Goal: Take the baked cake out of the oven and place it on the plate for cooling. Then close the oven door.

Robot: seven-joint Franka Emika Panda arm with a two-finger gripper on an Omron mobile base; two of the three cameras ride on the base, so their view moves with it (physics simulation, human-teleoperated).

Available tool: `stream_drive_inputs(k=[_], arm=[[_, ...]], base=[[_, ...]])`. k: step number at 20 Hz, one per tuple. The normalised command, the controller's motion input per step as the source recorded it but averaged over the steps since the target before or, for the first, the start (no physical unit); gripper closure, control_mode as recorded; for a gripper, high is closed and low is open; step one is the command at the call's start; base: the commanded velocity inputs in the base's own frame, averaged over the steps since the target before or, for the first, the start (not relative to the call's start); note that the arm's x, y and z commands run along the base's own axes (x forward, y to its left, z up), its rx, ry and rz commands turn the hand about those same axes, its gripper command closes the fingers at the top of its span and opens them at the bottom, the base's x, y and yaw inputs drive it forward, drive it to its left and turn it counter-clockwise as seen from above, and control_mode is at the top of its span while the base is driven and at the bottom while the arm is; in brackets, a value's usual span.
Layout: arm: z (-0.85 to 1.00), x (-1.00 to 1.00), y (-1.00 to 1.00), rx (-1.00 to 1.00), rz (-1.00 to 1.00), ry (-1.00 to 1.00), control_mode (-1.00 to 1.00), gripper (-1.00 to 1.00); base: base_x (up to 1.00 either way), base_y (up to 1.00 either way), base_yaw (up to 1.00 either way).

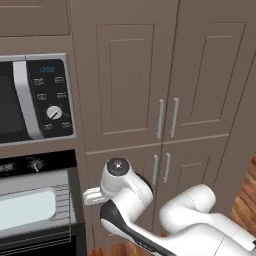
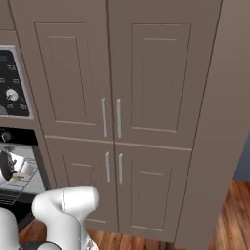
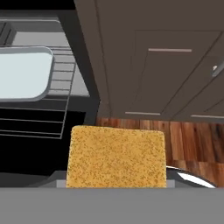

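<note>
Two fingers of mine are hidden behind the cake (image 3: 117, 156), so I cannot see their tips. The golden-brown speckled square sits right where they rise in the hand view, off the rack and in the air in front of the oven (image 1: 50, 162), so I take them to be clamped on it, part-way apart with the cake between them. In the right base view my gripper (image 2: 15, 175) shows small at the left edge, level with the oven's mouth, and it is too small there to make out how the jaws stand.

The oven cavity is open. A pale tray (image 3: 22, 74) lies on the rack (image 3: 61, 74) and reaches almost to the rack's right edge; the rack's front part shows as thin lines over the dark open door. The cake is outside the cavity, just off its right front corner and lower than the tray. Past its top edge lies the wooden floor (image 3: 183, 140).

Above the oven sits the microwave (image 1: 35, 97) with its white dial. To the right of both stand the tall cabinet doors (image 1: 125, 75), all shut.
</note>
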Motion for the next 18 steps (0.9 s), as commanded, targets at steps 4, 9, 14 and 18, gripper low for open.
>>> stream_drive_inputs(k=[4, 9, 14, 18], arm=[[0.0, 0.0, 0.0, 0.0, 0.0, 0.0, 1.0, 1.0], [0.0, 0.0, 0.0, 0.0, 0.0, 0.0, 1.0, 1.0], [0.0, 0.0, 0.0, 0.0, 0.0, 0.0, 1.0, 1.0], [0.0, 0.0, 0.0, 0.0, 0.0, 0.0, 1.0, 1.0]], base=[[0.02, -0.77, 0.0], [-0.08, -0.59, 0.21], [-0.01, -0.33, 0.64], [0.0, -0.21, 0.78]])
